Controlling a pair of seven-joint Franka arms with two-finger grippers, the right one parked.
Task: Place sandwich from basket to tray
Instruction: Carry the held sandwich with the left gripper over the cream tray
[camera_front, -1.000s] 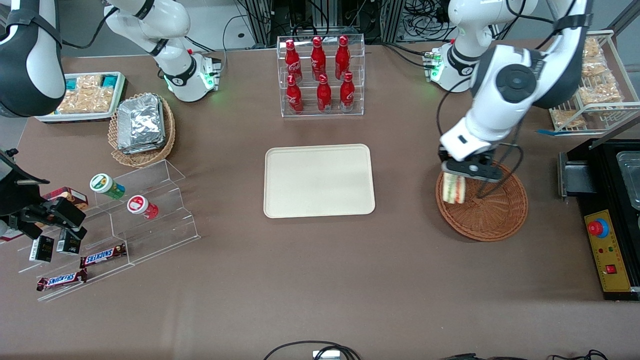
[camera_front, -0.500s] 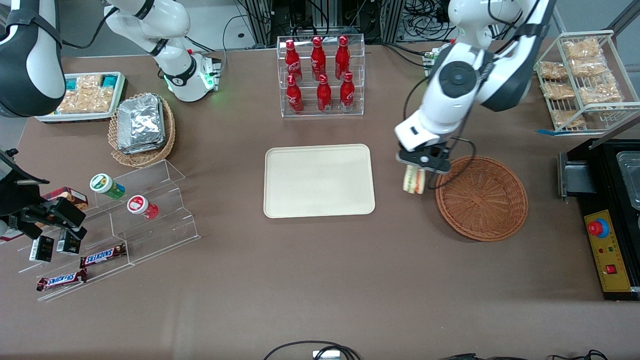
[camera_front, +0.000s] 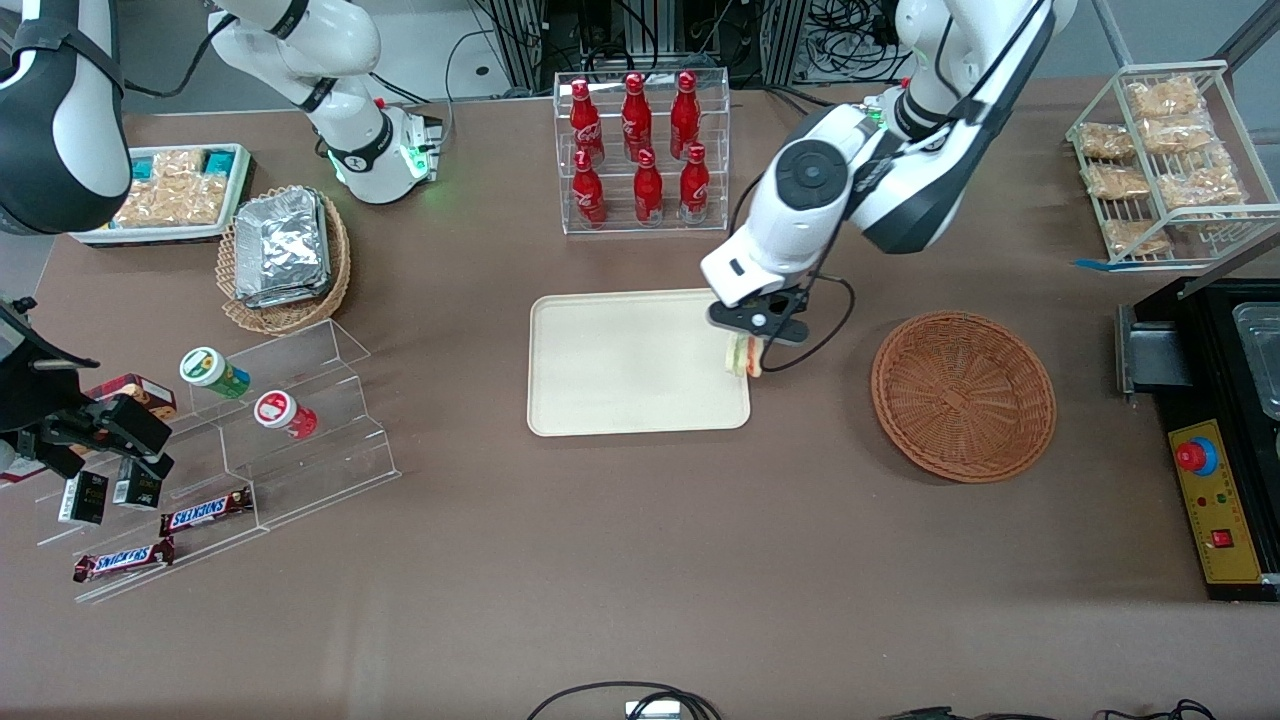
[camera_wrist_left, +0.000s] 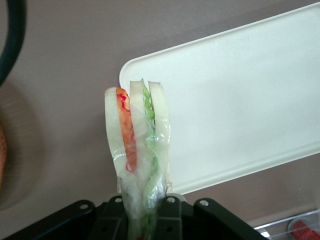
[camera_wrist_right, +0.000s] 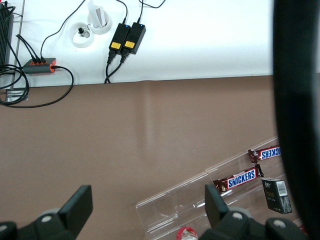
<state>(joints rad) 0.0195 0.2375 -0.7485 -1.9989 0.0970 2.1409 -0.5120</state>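
— Gripper (camera_front: 745, 345) status?

— Mine is clamped on the sandwich (camera_front: 742, 356), holding it by one end so the wedge hangs below the fingers. From the wrist camera I see the sandwich (camera_wrist_left: 137, 150) edge-on: three pale bread slices with an orange-red layer and a green layer between them, wrapped in clear film.

— Where is it over the table?

— I have it in the air above the tray (camera_front: 620, 370), at the tray's edge that faces the working arm's end of the table. The wrist camera puts it over a rounded corner of the tray (camera_wrist_left: 240, 90), partly over bare table.

— And the basket (camera_front: 963, 395)?

— It sits on the table near the tray, toward the working arm's end, apart from the gripper. A rack of red bottles (camera_front: 641, 150) stands farther from the front camera than the tray.
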